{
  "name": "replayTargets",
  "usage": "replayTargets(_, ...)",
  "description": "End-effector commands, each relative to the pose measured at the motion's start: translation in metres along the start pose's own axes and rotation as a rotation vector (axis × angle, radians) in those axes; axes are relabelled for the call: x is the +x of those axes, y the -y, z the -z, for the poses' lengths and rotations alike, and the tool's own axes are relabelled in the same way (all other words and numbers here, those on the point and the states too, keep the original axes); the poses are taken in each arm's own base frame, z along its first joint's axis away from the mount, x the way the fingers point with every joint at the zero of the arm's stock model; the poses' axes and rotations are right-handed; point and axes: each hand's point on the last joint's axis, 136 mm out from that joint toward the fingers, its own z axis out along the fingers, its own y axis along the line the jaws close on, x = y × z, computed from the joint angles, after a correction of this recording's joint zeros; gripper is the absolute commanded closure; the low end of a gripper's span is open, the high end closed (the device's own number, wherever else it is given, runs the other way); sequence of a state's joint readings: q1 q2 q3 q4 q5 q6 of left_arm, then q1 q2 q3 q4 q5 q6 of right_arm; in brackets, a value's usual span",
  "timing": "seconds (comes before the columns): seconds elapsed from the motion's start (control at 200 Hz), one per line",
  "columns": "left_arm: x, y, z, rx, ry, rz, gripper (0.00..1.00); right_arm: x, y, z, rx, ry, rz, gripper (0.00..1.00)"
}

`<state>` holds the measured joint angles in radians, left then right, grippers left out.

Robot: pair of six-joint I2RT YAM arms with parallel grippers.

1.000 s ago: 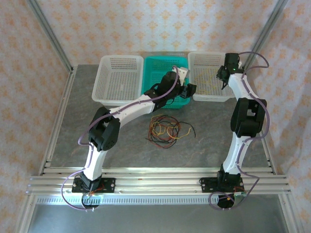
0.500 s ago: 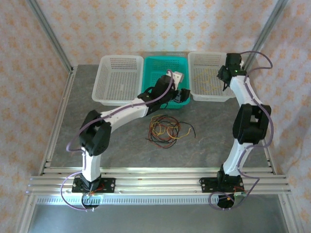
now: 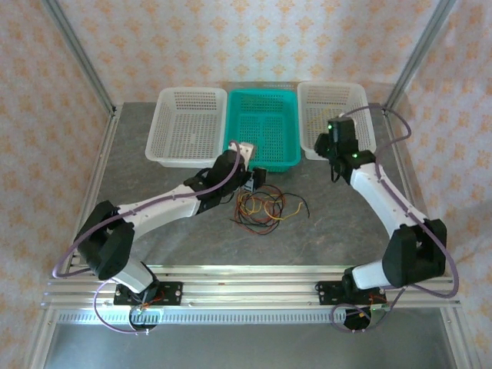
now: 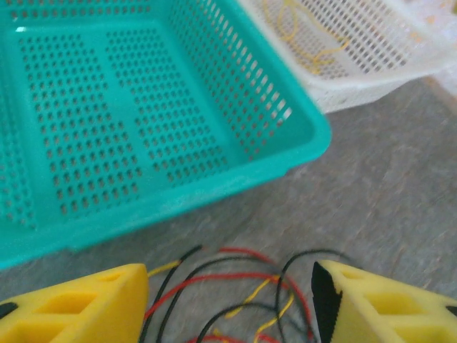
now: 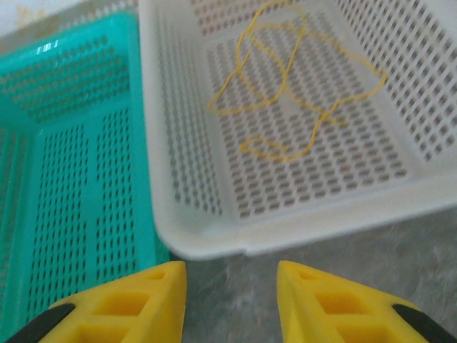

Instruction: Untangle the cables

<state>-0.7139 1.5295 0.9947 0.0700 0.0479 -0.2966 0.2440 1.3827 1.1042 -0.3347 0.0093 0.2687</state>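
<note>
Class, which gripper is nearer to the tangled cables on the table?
Left. The left gripper is over the far edge of the cables; the right gripper is off to their right, before the white basket.

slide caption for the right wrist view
Open right gripper hovering before a white perforated plastic basket holding one loose yellow cable, teal perforated plastic basket alongside.

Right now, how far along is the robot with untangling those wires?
Done: one yellow wire lies alone in the right white basket. In hand: nothing yet; the left tool hangs open over the tangle, the right tool open too. Left: red, black and yellow wires knotted together on the table.
</note>
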Motion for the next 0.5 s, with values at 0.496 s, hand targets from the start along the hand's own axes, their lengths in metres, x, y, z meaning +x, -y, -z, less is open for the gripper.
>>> replayTargets(0.496,0.057,0.033,0.01,0.074,-0.011,0.09,0.36,0.176,0.0,0.0,0.003,-0.352,-0.115,0.7)
